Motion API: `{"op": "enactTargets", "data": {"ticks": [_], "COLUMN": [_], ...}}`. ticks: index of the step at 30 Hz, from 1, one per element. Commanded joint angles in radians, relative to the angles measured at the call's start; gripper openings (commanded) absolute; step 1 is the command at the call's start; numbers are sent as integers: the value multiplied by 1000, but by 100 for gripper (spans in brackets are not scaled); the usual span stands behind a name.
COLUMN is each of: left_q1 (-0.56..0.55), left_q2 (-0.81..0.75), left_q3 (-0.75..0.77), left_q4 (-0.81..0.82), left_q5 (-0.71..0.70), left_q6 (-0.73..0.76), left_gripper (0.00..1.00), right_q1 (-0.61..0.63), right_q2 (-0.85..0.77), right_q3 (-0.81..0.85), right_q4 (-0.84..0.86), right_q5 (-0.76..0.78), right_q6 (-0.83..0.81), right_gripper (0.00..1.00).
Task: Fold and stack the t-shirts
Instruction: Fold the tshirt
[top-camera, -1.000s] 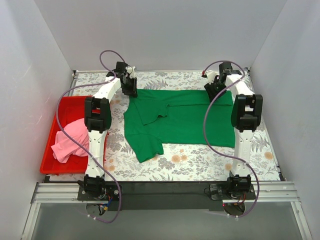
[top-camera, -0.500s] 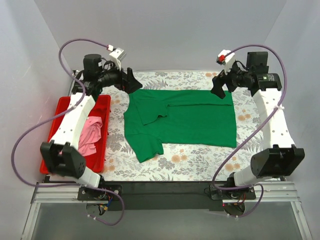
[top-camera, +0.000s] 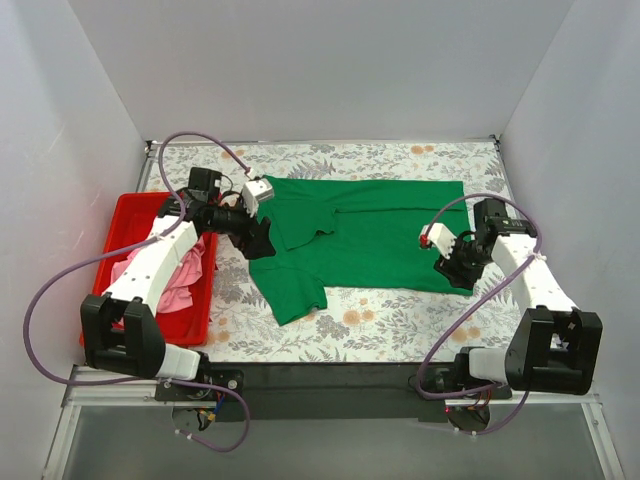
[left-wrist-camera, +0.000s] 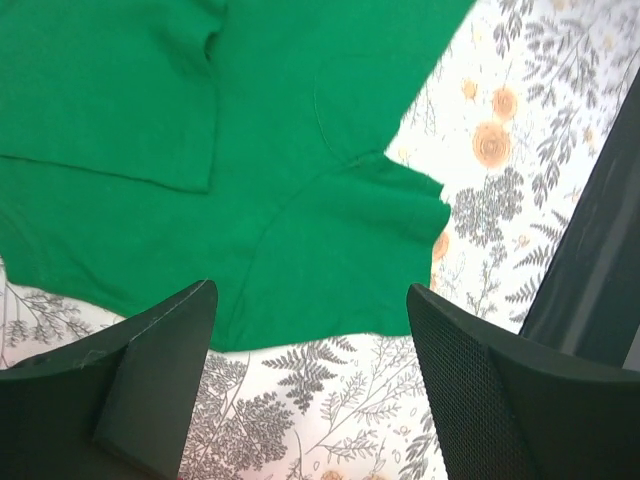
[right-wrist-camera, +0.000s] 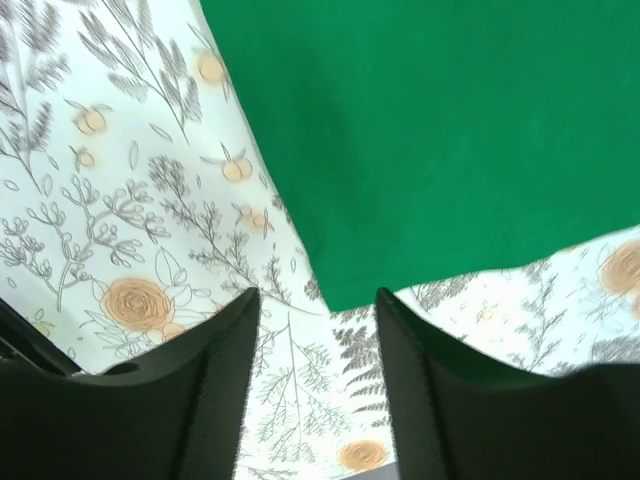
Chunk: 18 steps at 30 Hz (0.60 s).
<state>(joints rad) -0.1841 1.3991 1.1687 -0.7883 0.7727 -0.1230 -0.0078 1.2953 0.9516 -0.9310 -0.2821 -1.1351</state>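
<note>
The green t-shirt (top-camera: 360, 235) lies flat on the floral table, its left sleeve folded over the body. It also fills the top of the left wrist view (left-wrist-camera: 230, 150) and of the right wrist view (right-wrist-camera: 450, 130). My left gripper (top-camera: 255, 240) is open high above the shirt's left edge, near the lower sleeve (left-wrist-camera: 400, 215). My right gripper (top-camera: 455, 268) is open and empty over the shirt's near right corner (right-wrist-camera: 345, 290). The pink t-shirt (top-camera: 170, 275) lies crumpled in the red tray, partly hidden by my left arm.
The red tray (top-camera: 135, 215) sits at the table's left side. White walls enclose the floral table (top-camera: 400, 325) on three sides. A dark rail (top-camera: 330, 375) runs along the near edge, also seen in the left wrist view (left-wrist-camera: 595, 260).
Both arms have pulled back from the shirt's far corners and moved up and toward its near side: left gripper to the left edge, right gripper to the near right corner. The shirt has not moved.
</note>
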Motion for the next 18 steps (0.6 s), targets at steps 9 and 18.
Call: {"op": "enactTargets", "data": {"ticks": [9,18], "left_q1": [-45,-46], "left_q2": [43,81], "left_q3": [-37,-44], "left_q4": [-46,-32], "left_q5": [-61,-82], "left_q6": [146,148], "left_gripper": [71,71], "right_q1": [-80,-86], "right_q2": [77,142], "right_q3": [-102,-151], "right_q4": [129,202], "right_q5": [142,150], "right_q6": [-164,-169], "right_gripper": [43,42]}}
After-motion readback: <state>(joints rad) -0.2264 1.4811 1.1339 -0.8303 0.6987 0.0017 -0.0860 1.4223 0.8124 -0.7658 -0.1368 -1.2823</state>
